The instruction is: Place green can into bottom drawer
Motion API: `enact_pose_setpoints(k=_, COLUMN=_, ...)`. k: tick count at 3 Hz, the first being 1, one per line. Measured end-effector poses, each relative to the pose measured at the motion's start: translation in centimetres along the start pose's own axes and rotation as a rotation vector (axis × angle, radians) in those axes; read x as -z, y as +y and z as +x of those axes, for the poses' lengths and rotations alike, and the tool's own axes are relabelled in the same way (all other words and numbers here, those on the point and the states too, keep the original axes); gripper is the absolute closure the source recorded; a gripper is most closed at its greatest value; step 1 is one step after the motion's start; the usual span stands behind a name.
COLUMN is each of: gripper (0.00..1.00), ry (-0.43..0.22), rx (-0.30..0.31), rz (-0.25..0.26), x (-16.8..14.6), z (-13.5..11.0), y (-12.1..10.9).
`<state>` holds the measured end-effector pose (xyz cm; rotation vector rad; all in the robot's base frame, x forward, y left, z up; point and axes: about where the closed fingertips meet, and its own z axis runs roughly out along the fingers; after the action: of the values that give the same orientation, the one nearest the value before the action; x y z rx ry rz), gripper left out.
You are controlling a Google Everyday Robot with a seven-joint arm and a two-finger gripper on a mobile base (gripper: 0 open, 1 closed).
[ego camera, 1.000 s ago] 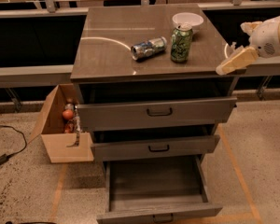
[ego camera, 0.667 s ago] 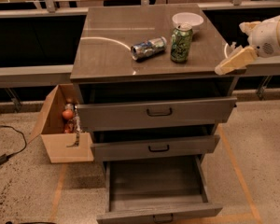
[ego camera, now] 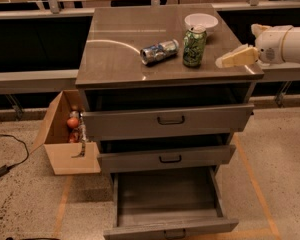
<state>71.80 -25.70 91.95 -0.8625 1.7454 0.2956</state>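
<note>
1. Green can (ego camera: pixel 194 46) stands upright on the cabinet top (ego camera: pixel 120 59), toward 4 o'clock of that surface. It is in the same spot as a second ago and is untouched.
2. The change is in the gripper (ego camera: pixel 235 58). It has slid a little toward 9 o'clock, from the top's right edge in over the surface. It now sits at 3 o'clock of the green can, near it but with a clear gap.
3. For the task this reads as the approach to the pick. Nothing is lifted yet, and the whole carry down is still ahead.
4. The gripper is fully open, though it comes in side-on as one pale wedge. It holds nothing and touches neither can.
5. A silver can (ego camera: pixel 159 52) lies on its side at 9 o'clock of the green can, just beside it. A white bowl (ego camera: pixel 201 20) sits at 12 o'clock, just behind. Both are close enough that an overshot reach could knock them.
6. The bottom drawer (ego camera: pixel 170 228) is pulled out at 6 o'clock of the view, and its tray is bare. The upper drawers (ego camera: pixel 170 120) seem to overhang its back part, so the drop likely belongs toward the front.
</note>
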Motion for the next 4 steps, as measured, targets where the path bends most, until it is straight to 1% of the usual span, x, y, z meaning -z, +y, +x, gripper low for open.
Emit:
enact_pose_setpoints(k=1, gripper=0.00, ry=-0.109, rx=-0.073, rz=0.004, x=-2.4, z=-0.7, y=-0.4)
enact_pose_setpoints(k=2, gripper=0.00, ry=-0.198, rx=-0.087, rz=-0.036, x=-4.1, z=-2.2, y=0.0)
enact_pose_setpoints(k=3, gripper=0.00, ry=-0.245, rx=-0.066, rz=-0.085, x=-5.4, z=-3.5, y=1.2)
enact_pose_setpoints(k=4, gripper=0.00, ry=-0.264, rx=-0.059, rz=-0.124, x=-7.3, z=-4.1, y=2.4)
